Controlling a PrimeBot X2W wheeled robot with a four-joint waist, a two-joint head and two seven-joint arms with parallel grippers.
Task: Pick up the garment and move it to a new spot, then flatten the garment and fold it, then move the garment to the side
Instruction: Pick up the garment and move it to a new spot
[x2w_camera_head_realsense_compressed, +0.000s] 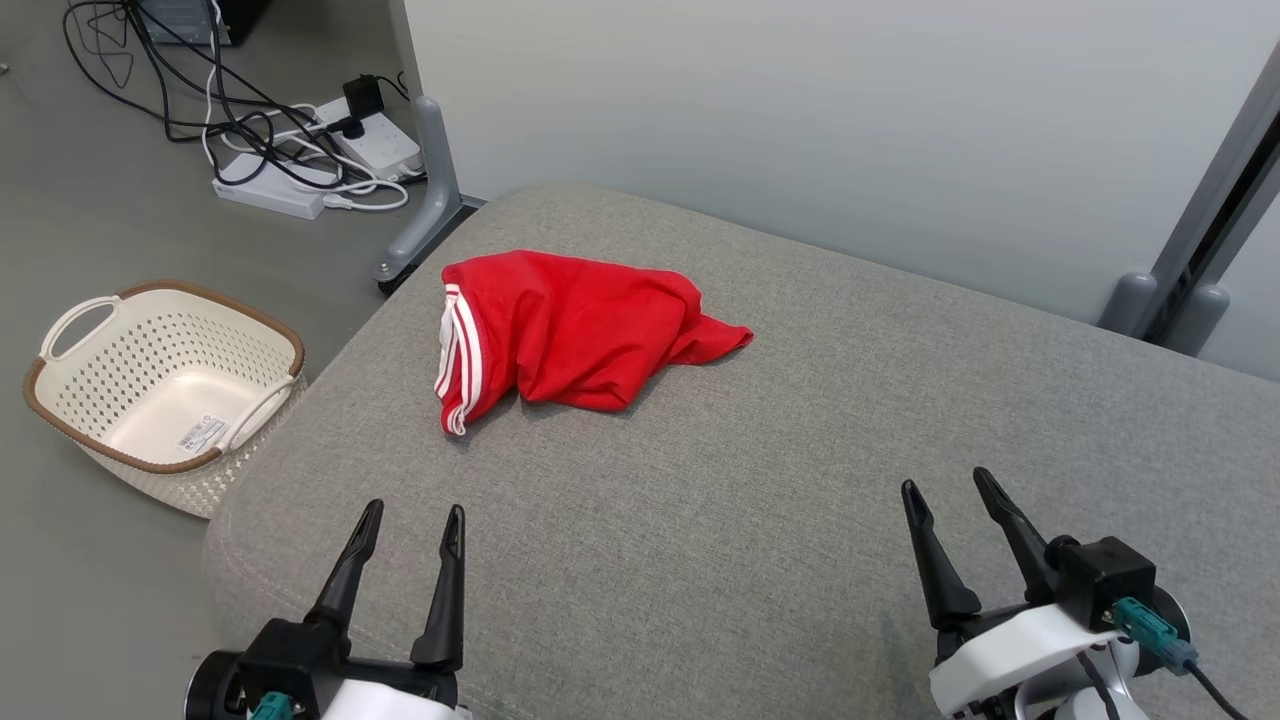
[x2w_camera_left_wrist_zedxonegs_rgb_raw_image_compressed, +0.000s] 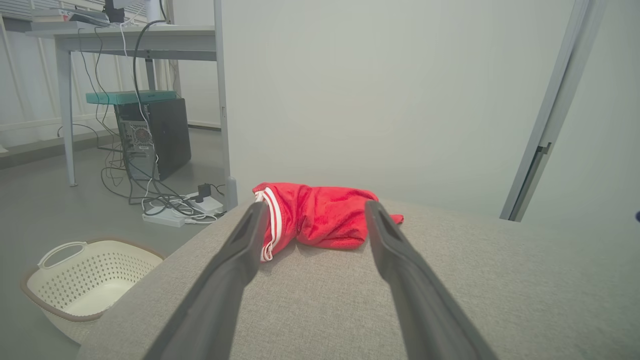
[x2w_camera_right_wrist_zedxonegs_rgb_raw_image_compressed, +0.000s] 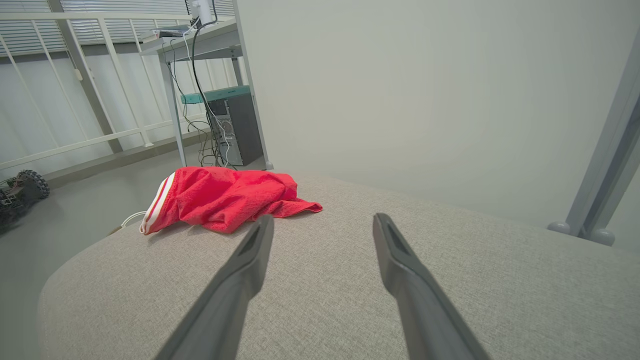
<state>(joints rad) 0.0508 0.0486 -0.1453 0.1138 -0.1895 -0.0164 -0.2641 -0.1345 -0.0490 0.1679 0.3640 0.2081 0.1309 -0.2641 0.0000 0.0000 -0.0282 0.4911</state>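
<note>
Two hands, both mine, are spread wide and empty. My left hand (x2w_camera_head_realsense_compressed: 415, 508) and my right hand (x2w_camera_head_realsense_compressed: 945, 480) hover over the near edge of the broad grey fabric cushion (x2w_camera_head_realsense_compressed: 700, 520), fingers pointing across it. The crumpled red cloth garment with white side stripes (x2w_camera_head_realsense_compressed: 570, 335) lies bunched near the cushion's far left corner, well apart from both hands.

Nothing is lifted yet, so I judge the step in hand to be the first pickup. To do it well, I would lead with my left hand, which sits on the garment's side of the cushion. I would come down on a raised fold rather than on flat cloth, so the fingers close on red fabric and not on the cushion's weave. The striped hem faces the cushion's left edge and offers a clear border to pinch.

I should carry the garment toward the cushion's middle, where there is room to spread it. Dragging it leftward risks spilling it off that edge, toward the cream perforated plastic basket (x2w_camera_head_realsense_compressed: 150, 350) on the floor.
</note>
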